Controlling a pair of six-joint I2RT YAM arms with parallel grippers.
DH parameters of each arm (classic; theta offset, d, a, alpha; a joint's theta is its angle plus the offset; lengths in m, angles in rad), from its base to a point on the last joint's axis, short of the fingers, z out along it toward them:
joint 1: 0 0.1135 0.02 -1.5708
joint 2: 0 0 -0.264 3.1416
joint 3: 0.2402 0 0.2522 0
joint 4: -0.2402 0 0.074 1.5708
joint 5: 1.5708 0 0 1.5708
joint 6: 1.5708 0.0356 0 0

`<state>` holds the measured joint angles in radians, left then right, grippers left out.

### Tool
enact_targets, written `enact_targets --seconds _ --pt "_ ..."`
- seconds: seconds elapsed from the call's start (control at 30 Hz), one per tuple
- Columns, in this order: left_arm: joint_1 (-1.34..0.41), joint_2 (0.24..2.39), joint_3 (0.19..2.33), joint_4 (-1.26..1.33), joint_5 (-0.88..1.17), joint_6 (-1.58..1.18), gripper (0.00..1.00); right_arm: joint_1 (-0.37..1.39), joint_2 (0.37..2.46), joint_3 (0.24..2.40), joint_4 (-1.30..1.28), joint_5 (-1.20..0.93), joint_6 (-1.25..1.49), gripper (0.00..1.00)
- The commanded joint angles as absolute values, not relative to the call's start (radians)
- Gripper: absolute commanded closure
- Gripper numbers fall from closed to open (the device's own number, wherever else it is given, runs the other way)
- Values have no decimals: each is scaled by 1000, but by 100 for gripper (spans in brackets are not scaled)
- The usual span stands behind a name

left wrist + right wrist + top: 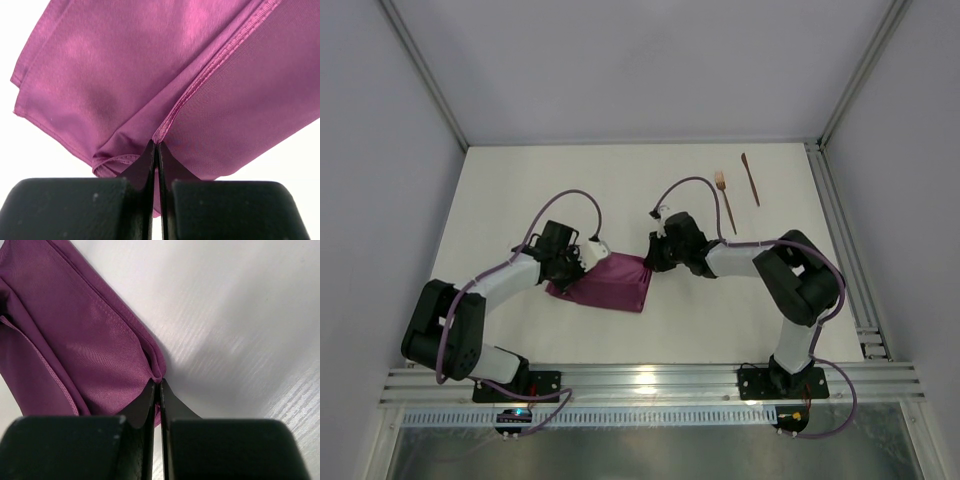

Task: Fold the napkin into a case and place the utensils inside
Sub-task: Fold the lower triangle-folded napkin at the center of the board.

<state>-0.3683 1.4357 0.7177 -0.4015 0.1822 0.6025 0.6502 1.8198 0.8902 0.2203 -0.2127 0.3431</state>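
The magenta napkin (610,285) lies partly folded in the middle of the table. My left gripper (588,252) is shut on a hemmed edge of it at its upper left; in the left wrist view the gripper (156,144) pinches the hem of the napkin (150,75). My right gripper (650,262) is shut on the cloth's upper right corner; in the right wrist view the gripper (156,382) bites the folded edge of the napkin (75,340). The copper fork (724,196) and knife (750,178) lie at the back right, apart from both grippers.
A metal rail (840,240) runs along the table's right side and another (640,382) along the near edge by the arm bases. Grey walls enclose the white table (570,190).
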Motion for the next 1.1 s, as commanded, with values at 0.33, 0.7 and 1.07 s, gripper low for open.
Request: enact_targets --seconds 0.33,0.7,1.07 --pt "-367 1411 741 -460 135 591 100 614 1778 848 295 -278 299 96" --pt "-368 1443 796 -448 207 592 97 615 1770 862 293 -321 287 92" --pt "-370 1482 799 -443 199 603 96 614 1678 865 206 -267 250 59"
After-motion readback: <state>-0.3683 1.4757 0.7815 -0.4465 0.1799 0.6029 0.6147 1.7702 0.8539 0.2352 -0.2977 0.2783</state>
